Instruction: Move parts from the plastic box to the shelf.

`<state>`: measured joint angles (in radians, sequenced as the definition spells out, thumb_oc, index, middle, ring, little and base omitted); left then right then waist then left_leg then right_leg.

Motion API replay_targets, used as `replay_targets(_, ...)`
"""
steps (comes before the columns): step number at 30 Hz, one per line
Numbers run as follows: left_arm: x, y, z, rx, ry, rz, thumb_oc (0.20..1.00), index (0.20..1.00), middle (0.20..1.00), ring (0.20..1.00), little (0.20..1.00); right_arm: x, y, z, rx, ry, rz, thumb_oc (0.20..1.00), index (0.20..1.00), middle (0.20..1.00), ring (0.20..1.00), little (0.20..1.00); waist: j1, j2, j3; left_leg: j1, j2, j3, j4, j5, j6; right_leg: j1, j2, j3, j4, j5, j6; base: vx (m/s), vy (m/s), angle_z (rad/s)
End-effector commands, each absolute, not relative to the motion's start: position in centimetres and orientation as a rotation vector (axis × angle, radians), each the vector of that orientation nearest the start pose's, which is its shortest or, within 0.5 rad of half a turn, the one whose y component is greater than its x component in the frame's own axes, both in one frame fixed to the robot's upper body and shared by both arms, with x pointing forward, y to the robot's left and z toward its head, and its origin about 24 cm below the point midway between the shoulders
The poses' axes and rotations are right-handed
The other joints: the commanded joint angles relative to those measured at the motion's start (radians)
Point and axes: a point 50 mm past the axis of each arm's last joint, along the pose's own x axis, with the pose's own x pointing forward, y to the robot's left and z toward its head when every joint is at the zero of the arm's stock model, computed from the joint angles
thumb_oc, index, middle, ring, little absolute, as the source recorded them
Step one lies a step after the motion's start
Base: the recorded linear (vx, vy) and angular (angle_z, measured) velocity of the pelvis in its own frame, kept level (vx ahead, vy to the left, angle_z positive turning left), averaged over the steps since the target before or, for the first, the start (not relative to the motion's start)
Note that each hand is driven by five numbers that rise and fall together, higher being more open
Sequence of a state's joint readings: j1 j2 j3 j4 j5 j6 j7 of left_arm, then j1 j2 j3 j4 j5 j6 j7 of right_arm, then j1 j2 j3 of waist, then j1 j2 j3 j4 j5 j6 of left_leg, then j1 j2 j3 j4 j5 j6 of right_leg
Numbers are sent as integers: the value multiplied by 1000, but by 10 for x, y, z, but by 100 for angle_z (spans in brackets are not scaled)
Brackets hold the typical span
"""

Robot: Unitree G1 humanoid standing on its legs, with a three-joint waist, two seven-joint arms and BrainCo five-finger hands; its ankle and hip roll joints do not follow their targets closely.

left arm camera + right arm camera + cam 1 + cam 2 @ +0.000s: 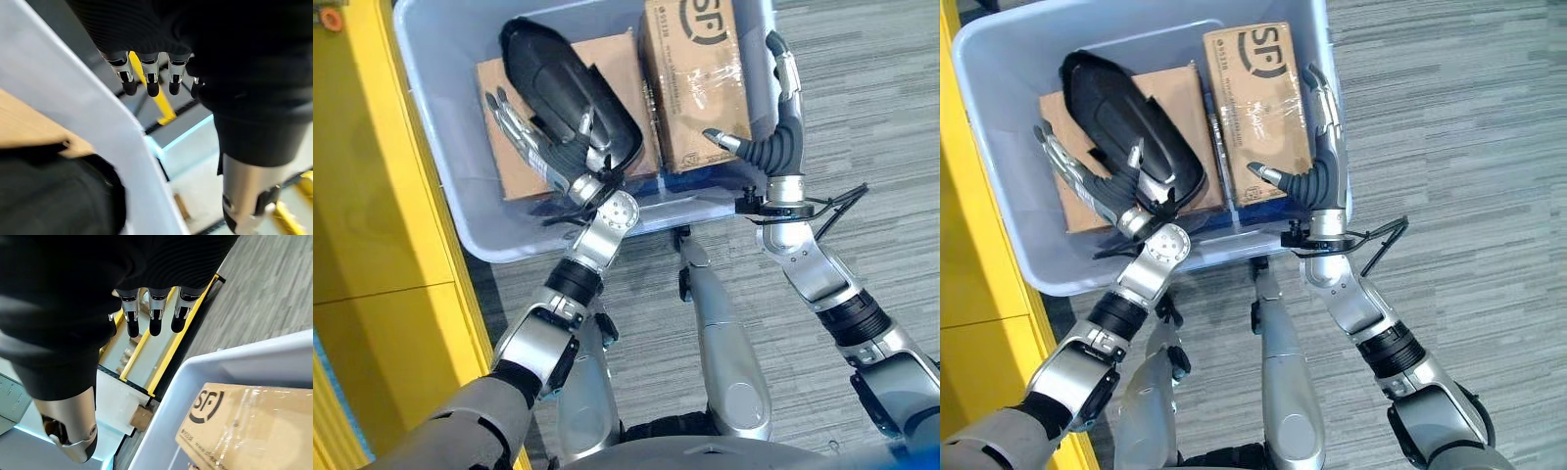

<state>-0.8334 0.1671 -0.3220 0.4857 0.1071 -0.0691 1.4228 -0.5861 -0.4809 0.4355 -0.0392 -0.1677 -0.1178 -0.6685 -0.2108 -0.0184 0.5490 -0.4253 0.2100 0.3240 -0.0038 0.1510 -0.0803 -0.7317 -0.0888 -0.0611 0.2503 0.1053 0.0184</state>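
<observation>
Two cardboard boxes lie in the plastic box (999, 147), which sits on the grey floor (1449, 127) beside a yellow shelf (372, 245). One flat cardboard box (1180, 98) lies toward the shelf side with a black part (1121, 113) resting on top of it; the taped cardboard box (1258, 103) lies on the side away from the shelf. My left hand (1087, 186) reaches into the plastic box, fingers straight and relaxed, just beside the black part. My right hand (1317, 137) is open too, fingers extended along the plastic box's wall beside the taped cardboard box, thumb out toward it.
</observation>
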Motion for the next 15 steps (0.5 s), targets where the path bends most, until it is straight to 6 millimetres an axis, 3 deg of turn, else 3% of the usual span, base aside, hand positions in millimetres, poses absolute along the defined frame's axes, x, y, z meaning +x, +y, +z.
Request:
replay_targets(1,343,132,171,148,-566,1046,1000,1000,1000,1000,1000,295,-106,219,-360,-944,-133,1000,1000,1000,1000,1000,1,-50,-29,-99,64,-79,90,5,-53,51,23,-35,7,-66,9,1,-36,-7)
replay_targets(5,349,132,161,206,-485,1021,1000,1000,1000,1000,1000,297,-103,216,-364,-928,-124,1000,1000,1000,1000,1000,0,-62,-29,-91,69,-87,101,-21,-62,65,21,-38,14,-86,16,36,-50,-4)
replay_targets(8,351,140,138,170,-307,1143,1000,1000,1000,1000,1000,299,-104,216,-370,-915,-122,1000,1000,1000,1000,1000,-9,-79,-29,-100,71,-85,102,-25,-66,57,25,-39,7,-79,20,-4,-38,-1)
replay_targets(12,348,147,137,155,-289,1277,1000,1000,1000,1000,1000,300,-105,214,-361,-902,-115,1000,1000,1000,1000,1000,-12,-83,-29,-106,72,-85,103,-25,-68,51,25,-39,6,-78,19,0,0,0)
replay_targets(15,349,163,146,172,-333,1357,1000,1000,1000,1000,1000,299,-104,213,-364,-904,-105,1000,1000,1000,1000,1000,-12,-83,-29,-107,72,-85,102,-27,-69,51,26,-38,8,-80,19,-20,-7,0)
